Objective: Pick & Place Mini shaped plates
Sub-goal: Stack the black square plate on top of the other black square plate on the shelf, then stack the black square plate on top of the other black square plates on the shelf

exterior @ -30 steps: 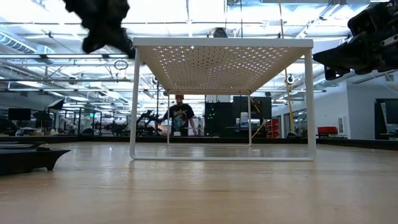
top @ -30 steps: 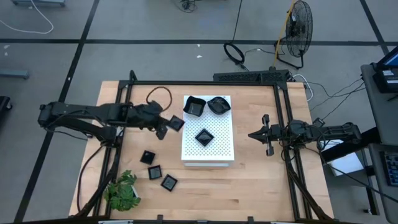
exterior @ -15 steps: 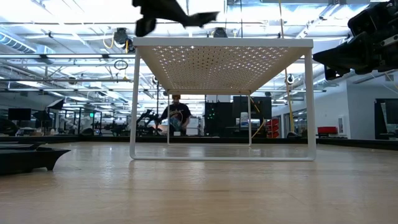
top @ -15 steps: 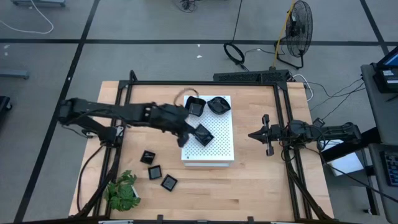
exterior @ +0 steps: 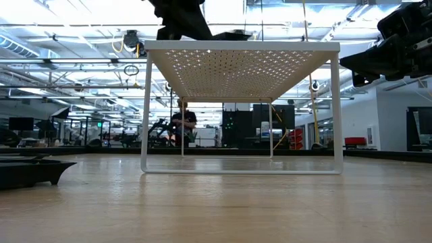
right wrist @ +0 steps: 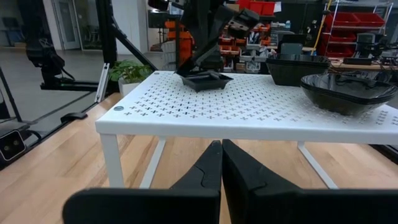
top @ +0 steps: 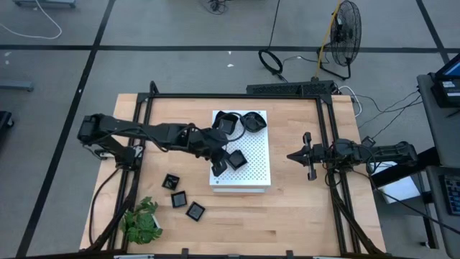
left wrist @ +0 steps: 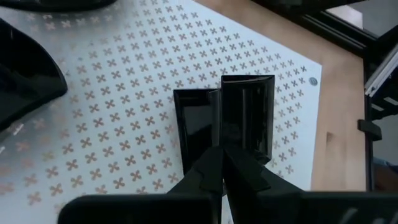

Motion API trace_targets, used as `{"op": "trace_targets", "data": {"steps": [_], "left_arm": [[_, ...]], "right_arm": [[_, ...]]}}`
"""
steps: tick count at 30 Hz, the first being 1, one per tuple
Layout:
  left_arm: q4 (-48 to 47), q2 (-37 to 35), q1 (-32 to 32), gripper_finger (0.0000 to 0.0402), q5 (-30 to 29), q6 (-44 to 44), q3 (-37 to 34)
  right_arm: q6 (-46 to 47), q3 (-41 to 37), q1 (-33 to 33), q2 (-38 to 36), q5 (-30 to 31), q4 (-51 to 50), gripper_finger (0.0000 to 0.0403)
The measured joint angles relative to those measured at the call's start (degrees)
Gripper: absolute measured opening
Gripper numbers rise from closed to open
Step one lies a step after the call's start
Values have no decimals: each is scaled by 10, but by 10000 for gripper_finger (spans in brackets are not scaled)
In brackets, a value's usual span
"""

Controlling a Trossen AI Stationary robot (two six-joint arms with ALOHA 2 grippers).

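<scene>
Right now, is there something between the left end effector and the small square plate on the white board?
Yes, another small square plate. The left end effector is already shut on the rim of that plate, which it is setting onto the one on the white board. The two larger plates sit apart at the board's far end.

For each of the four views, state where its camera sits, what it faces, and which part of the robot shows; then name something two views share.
High: overhead, facing down; both arms, white board.
Low: tabletop height, facing under the board; arms above.
Left wrist: on left arm, facing a small square plate; left gripper shut on it.
Right wrist: facing the board's side; right gripper shut.
Shared: both wrist views show that plate.
</scene>
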Motion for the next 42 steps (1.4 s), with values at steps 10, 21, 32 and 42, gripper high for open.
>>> {"op": "trace_targets", "data": {"steps": [10, 21, 32, 42], "left_arm": [[1, 0, 1, 34, -1, 22, 0], [0, -3, 7, 60, -24, 37, 0], [-297, -122, -15, 60, -135, -143, -1], [-461, -125, -117, 129, -140, -551, -96]], "right_arm": [[0, 0, 0, 0, 0, 0, 0], [0, 0, 0, 0, 0, 0, 0], [0, 0, 0, 0, 0, 0, 0], [0, 0, 0, 0, 0, 0, 0]]}}
